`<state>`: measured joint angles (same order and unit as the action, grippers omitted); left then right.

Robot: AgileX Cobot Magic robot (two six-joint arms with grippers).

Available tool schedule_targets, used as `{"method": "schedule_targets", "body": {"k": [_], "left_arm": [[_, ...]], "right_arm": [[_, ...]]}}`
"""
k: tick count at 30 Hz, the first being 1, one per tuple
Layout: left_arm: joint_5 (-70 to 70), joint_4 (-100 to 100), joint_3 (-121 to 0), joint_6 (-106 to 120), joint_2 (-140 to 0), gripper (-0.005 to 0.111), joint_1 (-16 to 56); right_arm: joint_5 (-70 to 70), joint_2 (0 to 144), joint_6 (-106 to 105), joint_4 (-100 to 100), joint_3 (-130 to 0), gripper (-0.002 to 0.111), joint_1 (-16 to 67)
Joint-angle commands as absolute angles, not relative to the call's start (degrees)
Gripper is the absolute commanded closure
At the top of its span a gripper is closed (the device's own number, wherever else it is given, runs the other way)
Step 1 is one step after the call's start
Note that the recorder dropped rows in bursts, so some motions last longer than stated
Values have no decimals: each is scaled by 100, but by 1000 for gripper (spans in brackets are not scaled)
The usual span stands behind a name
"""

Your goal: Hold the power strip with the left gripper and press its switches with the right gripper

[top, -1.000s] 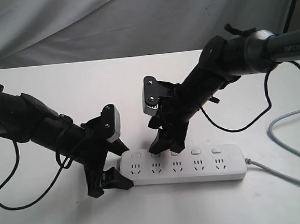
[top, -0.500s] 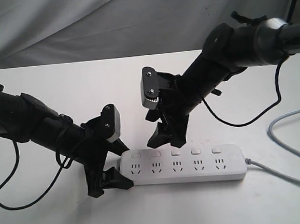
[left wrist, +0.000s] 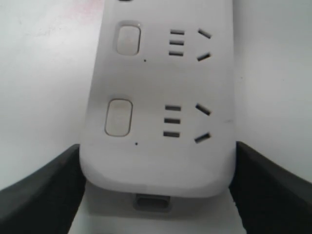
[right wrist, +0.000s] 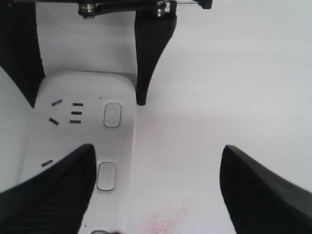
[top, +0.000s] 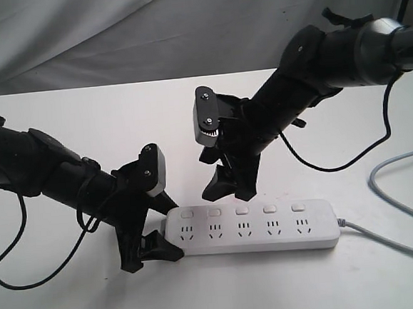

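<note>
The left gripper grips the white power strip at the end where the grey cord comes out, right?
No: the exterior view shows the black left gripper holding the long white plastic power strip at the end opposite its grey cord.

power strip [top: 319,226]: white, dark slots; cord [top: 374,236]: grey; left gripper [top: 166,229]: black; right gripper [top: 229,193]: black; table [top: 97,306]: white

a robot lab setup: plain white table [top: 117,111], draped grey cloth backdrop [top: 111,33].

power strip [top: 320,233] smooth white plastic, left gripper [top: 171,230] matt blk plastic, backdrop [top: 111,33] creased grey cloth
</note>
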<state>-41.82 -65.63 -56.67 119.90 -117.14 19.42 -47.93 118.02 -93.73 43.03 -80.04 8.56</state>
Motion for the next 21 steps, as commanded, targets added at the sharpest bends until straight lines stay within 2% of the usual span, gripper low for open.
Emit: {"method": "schedule_targets", "body": {"k": [1,13,21], "left_arm": [[-4045,-6588,-5701,11995,-11719,107,1958],[-4045,-6588,-5701,11995,-11719,107,1958],[-4045,-6588,-5701,11995,-11719,107,1958]], "right_arm": [[-4909,11757,-9356,4132,-7980,42,855],[-5036,11757,-8940,3550,-7980,42,846],[-5058,11745,-9578,4321,-7571,42,229]]}}
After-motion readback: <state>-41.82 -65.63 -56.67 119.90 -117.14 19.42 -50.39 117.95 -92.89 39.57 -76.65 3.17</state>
